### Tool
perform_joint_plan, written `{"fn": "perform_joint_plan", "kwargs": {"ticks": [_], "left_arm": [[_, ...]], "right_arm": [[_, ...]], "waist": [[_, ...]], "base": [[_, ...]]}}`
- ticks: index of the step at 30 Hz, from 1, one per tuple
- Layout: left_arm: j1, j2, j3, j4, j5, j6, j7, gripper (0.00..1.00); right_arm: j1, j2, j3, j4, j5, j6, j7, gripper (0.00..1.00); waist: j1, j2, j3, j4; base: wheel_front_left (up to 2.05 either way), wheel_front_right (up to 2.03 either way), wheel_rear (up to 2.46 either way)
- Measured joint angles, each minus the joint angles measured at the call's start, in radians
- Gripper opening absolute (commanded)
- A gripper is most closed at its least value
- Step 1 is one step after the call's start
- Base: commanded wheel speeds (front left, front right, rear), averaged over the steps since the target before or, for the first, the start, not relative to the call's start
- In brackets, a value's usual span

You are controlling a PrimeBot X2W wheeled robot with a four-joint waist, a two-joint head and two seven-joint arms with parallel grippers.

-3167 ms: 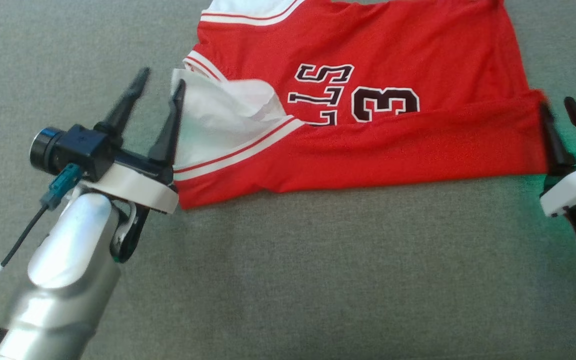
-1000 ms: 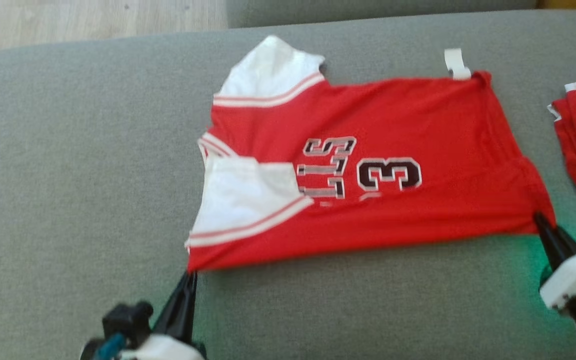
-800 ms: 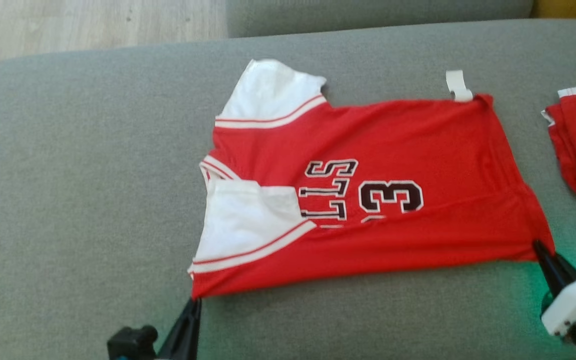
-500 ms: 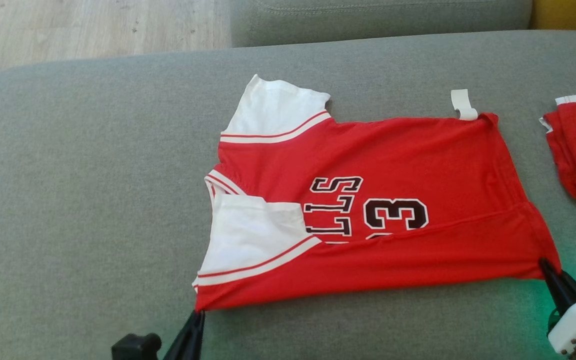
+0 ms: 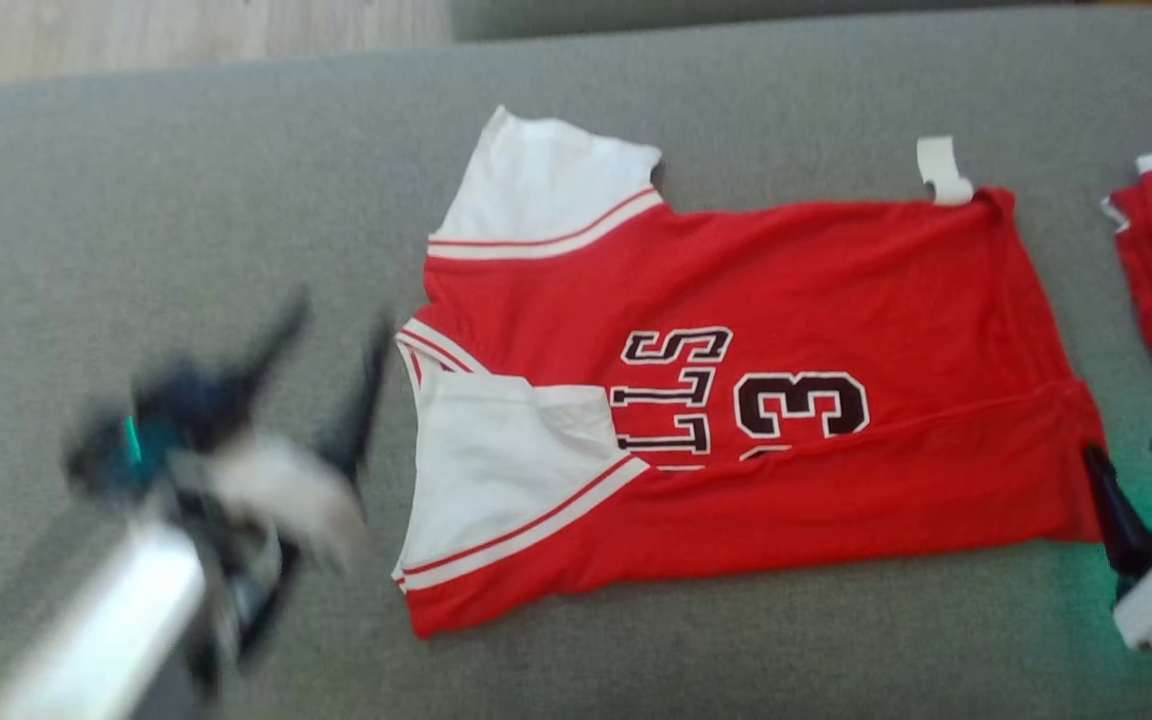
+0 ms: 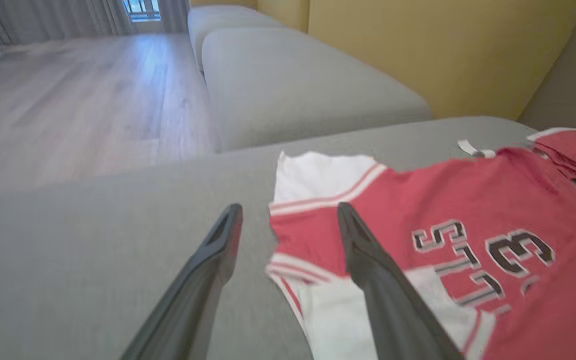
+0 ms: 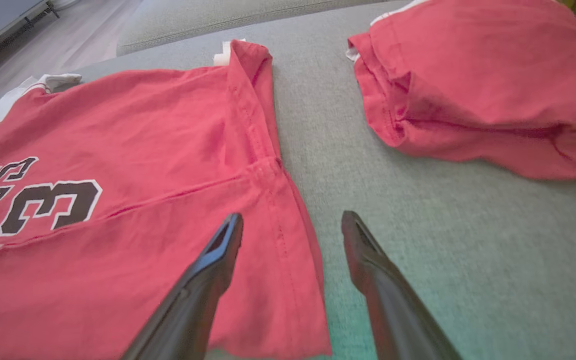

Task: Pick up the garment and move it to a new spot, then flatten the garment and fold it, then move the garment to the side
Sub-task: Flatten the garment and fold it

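Lengthwise, the garment (image 5: pixel 786 280) lies between my spread, empty claws: collar beside left claw (image 5: pixel 338 312), hem beside right claw (image 5: pixel 1126 450).

Grey sofa cushions (image 6: pixel 308 85) are set on pale wood floor (image 6: pixel 83 100). A yellow sofa backrest and a curtained window (image 6: pixel 140 7) are seen behind.
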Motion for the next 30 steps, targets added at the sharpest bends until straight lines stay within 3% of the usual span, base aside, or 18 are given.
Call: {"fn": "perform_joint_plan", "kwargs": {"ticks": [5,11,21,30], "left_arm": [[-0.357,0.025,0.005,0.109,-0.002,-0.118,0.152,1.00],[-0.672,-0.028,-0.012,0.350,-0.033,-0.229,0.281,1.00],[-0.892,-0.075,-0.069,0.716,-0.025,-0.276,0.359,1.00],[-0.960,-0.069,-0.088,0.836,-0.044,-0.292,0.399,1.00]], "right_arm": [[-0.069,0.023,-0.005,-0.080,-0.036,0.000,0.040,1.00],[-0.145,0.032,-0.007,-0.151,-0.068,0.000,0.059,1.00],[-0.159,0.093,-0.024,-0.188,-0.105,0.000,0.062,1.00],[-0.180,0.121,-0.019,-0.184,-0.119,0.000,0.051,1.00]], "waist": [[0.0001,0.0000,0.075,-0.017],[0.0003,0.0000,0.170,-0.069],[0.0002,0.0000,0.299,-0.174],[0.0000,0.0000,0.350,-0.241]], "base": [[0.00,0.00,0.00],[0.00,0.00,0.00],[0.00,0.00,0.00],[0.00,0.00,0.00]]}}
